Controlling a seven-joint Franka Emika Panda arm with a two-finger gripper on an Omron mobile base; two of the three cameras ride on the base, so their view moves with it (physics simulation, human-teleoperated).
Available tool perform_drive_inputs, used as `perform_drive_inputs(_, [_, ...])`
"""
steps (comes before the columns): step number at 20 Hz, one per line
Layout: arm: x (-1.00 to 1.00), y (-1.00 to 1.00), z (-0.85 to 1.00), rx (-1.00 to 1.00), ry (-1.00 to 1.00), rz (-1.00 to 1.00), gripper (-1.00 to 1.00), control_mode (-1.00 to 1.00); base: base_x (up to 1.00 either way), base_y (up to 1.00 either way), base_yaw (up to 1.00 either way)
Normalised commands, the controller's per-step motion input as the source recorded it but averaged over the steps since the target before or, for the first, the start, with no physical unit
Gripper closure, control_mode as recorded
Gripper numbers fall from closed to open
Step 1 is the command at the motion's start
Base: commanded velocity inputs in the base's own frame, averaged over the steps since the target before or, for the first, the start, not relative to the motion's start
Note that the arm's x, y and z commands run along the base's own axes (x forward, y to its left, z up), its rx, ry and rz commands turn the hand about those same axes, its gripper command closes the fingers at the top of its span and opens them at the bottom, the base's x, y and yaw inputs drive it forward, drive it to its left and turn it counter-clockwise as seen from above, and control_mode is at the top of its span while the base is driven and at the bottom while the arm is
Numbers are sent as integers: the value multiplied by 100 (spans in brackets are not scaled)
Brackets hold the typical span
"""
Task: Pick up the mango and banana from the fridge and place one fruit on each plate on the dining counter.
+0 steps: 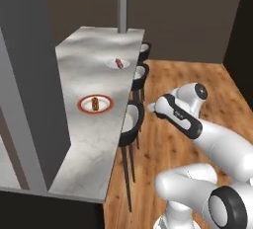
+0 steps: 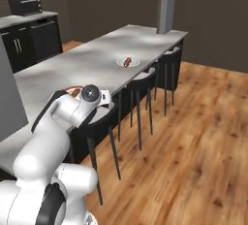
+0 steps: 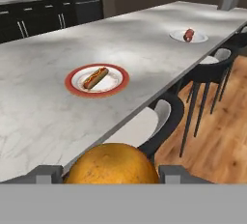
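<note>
Mango held in the jaws beside the dining worktop

Mango (image 3: 112, 164) sits between the two dark fingertips (image 3: 48, 174) at the bottom of the hand view, round and orange-brown, so the jaws are closed on it at a medium width. The gripper (image 3: 112, 175) hangs off the stool side of the dining worktop (image 3: 58, 117), over a black stool with a pale seat (image 3: 144, 124), just short of the stone edge.

Taking the red-rimmed plate (image 3: 97, 79) as the landmark: it lies on the marbled top, ahead of the mango and a little to its left in the hand view, set back from the near edge. A hot dog in a bun (image 3: 95, 77) lies across the middle of that plate. Farther along the worktop from it, near the same edge, stands the small white plate (image 3: 188, 36) with a dark red piece of food (image 3: 188, 34) on it. Behind the red-rimmed plate, across the room, run dark wall cabinets (image 3: 53, 15) with their own counter.

In the left base view the red-rimmed plate (image 1: 95, 104) is to the left of the arm's wrist (image 1: 170, 110), with the row of black stools (image 1: 132, 124) between them. A grey pillar (image 1: 122, 3) rises at the far end of the worktop, well beyond the white plate (image 1: 118, 64).
</note>
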Motion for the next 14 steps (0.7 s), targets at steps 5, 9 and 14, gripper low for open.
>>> perform_drive_inputs(5, [0, 0, 0, 0, 0, 0, 100, 100, 62, -24, 35])
perform_drive_inputs(9, [0, 0, 0, 0, 0, 0, 100, 100, 65, -24, 29])
perform_drive_inputs(14, [0, 0, 0, 0, 0, 0, 100, 100, 65, -16, 26])
